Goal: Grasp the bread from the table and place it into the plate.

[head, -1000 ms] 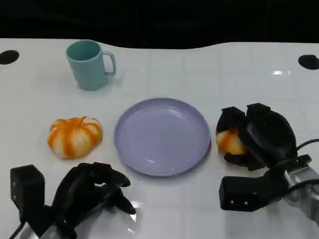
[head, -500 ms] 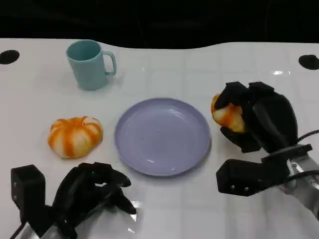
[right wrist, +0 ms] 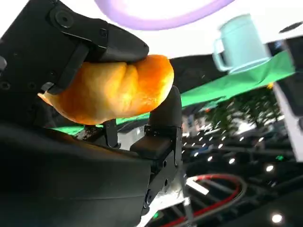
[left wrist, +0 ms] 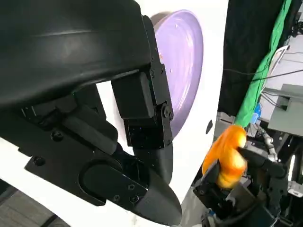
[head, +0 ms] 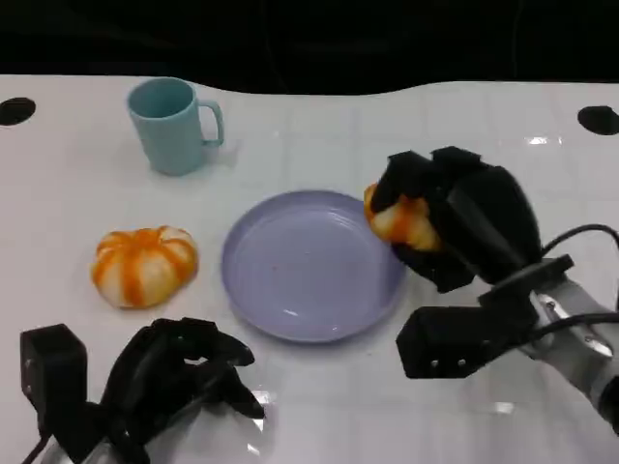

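Note:
My right hand (head: 455, 227) grips a small orange bread roll (head: 399, 219) and holds it in the air over the right rim of the lilac plate (head: 290, 290). The right wrist view shows the roll (right wrist: 111, 90) clamped between the black fingers (right wrist: 102, 45), with the plate's rim (right wrist: 161, 19) close by. In the left wrist view the roll (left wrist: 226, 153) hangs beyond the plate (left wrist: 182, 61). A second, larger striped orange bread (head: 145, 264) lies on the table left of the plate. My left hand (head: 179, 372) rests low at the front left with its fingers curled and nothing in them.
A teal mug (head: 174, 124) stands at the back left, also seen as the mug (right wrist: 239, 42) in the right wrist view. Two dark round holes (head: 17, 109) mark the white table's far corners. A black backdrop runs behind the table's far edge.
My right hand has lifted the small roll off the table at the plate's right and carried it left, up over the plate's right rim. The left hand has stayed put.

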`<control>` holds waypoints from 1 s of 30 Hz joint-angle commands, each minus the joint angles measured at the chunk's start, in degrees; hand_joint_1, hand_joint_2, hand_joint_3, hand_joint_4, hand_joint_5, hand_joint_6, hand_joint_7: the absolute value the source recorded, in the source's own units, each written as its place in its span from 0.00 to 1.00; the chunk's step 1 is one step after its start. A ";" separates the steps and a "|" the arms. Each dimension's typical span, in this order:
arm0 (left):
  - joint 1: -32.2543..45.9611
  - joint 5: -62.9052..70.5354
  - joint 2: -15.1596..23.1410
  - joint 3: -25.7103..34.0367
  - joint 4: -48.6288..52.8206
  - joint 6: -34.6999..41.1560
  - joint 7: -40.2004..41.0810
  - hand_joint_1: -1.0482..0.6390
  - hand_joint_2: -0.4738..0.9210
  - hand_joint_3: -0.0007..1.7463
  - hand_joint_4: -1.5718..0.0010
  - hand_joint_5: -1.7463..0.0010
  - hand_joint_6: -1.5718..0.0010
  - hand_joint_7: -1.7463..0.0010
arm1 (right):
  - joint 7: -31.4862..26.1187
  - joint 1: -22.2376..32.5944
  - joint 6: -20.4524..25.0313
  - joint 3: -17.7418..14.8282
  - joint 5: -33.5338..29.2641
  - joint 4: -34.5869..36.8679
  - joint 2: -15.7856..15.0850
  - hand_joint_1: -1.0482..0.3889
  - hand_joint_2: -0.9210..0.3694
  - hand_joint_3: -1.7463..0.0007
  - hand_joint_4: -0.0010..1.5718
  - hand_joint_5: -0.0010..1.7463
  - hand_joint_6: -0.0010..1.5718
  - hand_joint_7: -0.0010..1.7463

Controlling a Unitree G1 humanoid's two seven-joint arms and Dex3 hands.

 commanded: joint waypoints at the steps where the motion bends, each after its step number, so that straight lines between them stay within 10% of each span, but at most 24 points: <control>1: 1.71 0.36 0.84 -0.29 -0.53 1.23 -0.04 0.00 0.90 0.00 0.04 0.68 0.00 0.88 | 3.94 -2.34 -0.12 -0.05 0.80 -0.95 0.72 0.61 0.55 0.15 0.64 1.00 0.52 0.95; 19: 2.39 0.13 1.16 -0.36 -1.18 1.48 -0.15 0.00 0.90 0.00 0.04 0.67 0.00 0.88 | 9.99 -9.62 -3.70 1.73 1.46 12.59 7.16 0.61 0.47 0.23 0.60 1.00 0.48 0.96; 24: 2.99 -0.31 0.94 -0.28 -2.08 1.90 -0.12 0.00 0.90 0.00 0.03 0.67 0.00 0.87 | 12.39 -10.04 -4.43 2.50 1.96 14.80 8.13 0.61 0.38 0.35 0.52 0.97 0.52 0.70; 30: 3.24 0.12 0.81 -0.64 -2.63 1.61 0.29 0.00 0.90 0.00 0.04 0.67 0.00 0.88 | 17.39 -10.37 -5.13 3.63 1.41 13.99 7.00 0.47 0.06 0.84 0.40 0.57 0.44 0.27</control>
